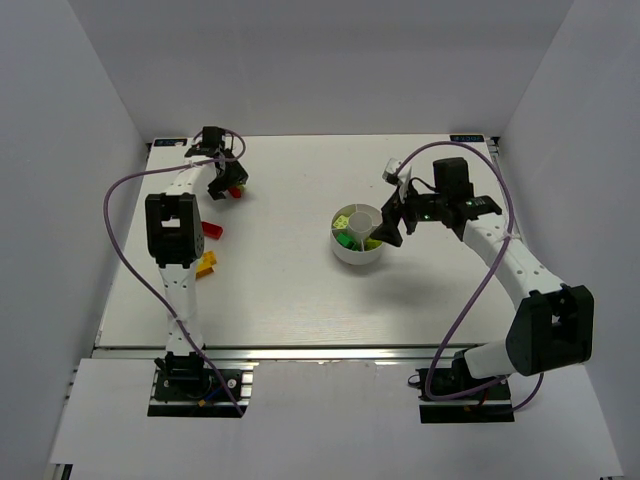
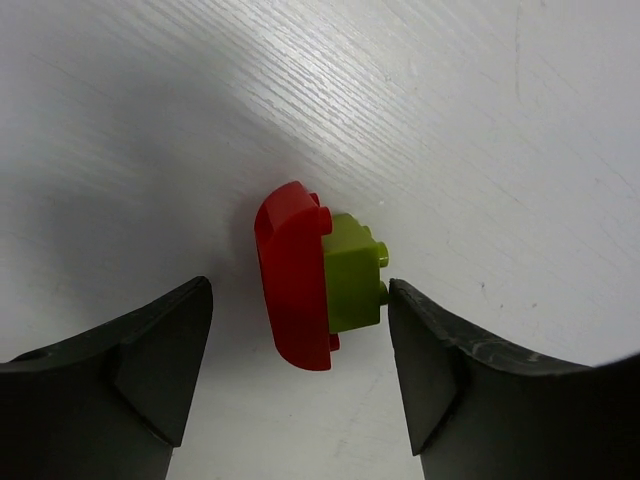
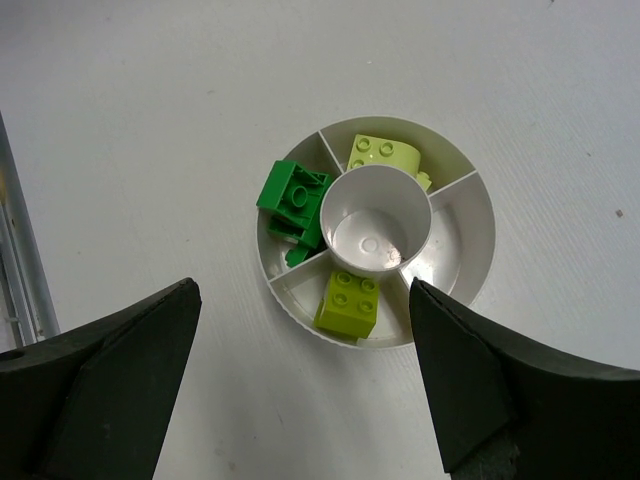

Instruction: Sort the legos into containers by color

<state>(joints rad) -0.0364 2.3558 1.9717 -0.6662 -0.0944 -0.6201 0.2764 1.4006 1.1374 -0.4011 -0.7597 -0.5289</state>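
Observation:
A red curved lego with a lime lego stuck to its side lies on the table at the far left; the pair also shows in the top view. My left gripper is open just above the pair, jaws on either side, touching neither. The white divided dish holds dark green legos, a pale green lego and a lime lego in separate wedges. Its centre cup is empty. My right gripper is open and empty over the dish's right side.
A red lego and an orange and yellow lego pair lie beside the left arm. White walls close off the table on the left, back and right. A metal rail runs along the near edge.

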